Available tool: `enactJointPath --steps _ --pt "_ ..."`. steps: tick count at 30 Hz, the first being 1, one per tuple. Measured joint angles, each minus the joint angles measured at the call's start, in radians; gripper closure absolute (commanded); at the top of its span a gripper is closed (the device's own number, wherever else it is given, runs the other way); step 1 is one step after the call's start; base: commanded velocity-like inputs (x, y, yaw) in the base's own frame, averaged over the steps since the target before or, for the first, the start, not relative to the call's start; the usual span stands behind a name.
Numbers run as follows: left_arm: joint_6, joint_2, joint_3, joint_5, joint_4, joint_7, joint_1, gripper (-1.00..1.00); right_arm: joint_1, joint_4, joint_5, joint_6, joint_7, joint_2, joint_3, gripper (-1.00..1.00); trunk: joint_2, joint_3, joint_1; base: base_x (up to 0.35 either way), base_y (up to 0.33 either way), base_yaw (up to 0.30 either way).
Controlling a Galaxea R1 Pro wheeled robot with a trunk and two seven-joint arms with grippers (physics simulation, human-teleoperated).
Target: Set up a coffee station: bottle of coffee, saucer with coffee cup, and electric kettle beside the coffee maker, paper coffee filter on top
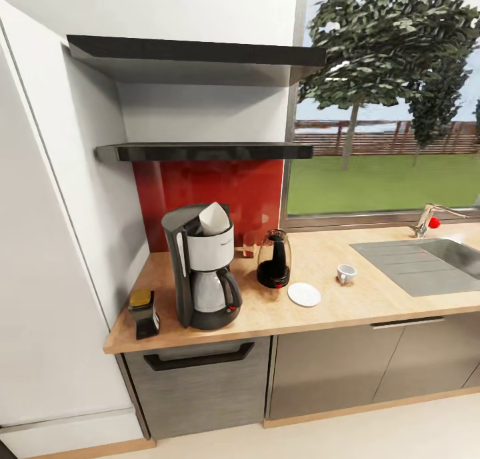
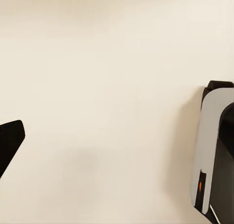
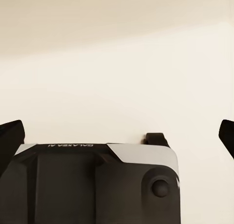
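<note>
Where the head view looks down on the kitchen, the wooden worktop (image 1: 373,292) carries, left of centre, the coffee maker (image 1: 203,269) with a white paper coffee filter (image 1: 215,218) in its top. Just right of it stands the dark electric kettle (image 1: 274,259), then the white saucer (image 1: 304,294) and, apart from it, the coffee cup (image 1: 346,273). A gold-lidded bottle of coffee (image 1: 143,312) sits at lower left. Sink (image 1: 460,256) at right; two shelves (image 1: 207,152) above.

Left wrist view: one dark fingertip (image 2: 9,142) at left edge over pale floor; claw state cannot be told.

Right wrist view: fingertips (image 3: 10,134) at opposite edges, claw (image 3: 119,136) spread wide, nothing between.
</note>
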Motion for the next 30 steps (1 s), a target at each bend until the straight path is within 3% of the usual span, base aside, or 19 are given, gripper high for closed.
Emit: enactJointPath --steps 10,21,30 --pt "0.003 0.000 0.001 0.006 0.000 0.001 0.000 -1.00 0.000 0.000 0.000 0.000 0.000 0.000 -0.001 -1.00 0.000 0.000 0.000 0.000 -0.003 0.000" --pt "0.002 0.000 0.000 0.009 -0.002 0.000 0.000 -1.00 0.000 0.000 -0.002 -0.020 -0.001 0.000 -0.001 -1.00 0.000 0.000 0.000 0.141 -0.249 -0.222" --pt "-0.002 -0.001 0.001 0.007 -0.002 0.000 0.000 -1.00 0.000 -0.004 0.000 -0.020 0.003 0.001 0.000 -1.00 0.000 0.000 0.000 0.195 -0.234 -0.037"
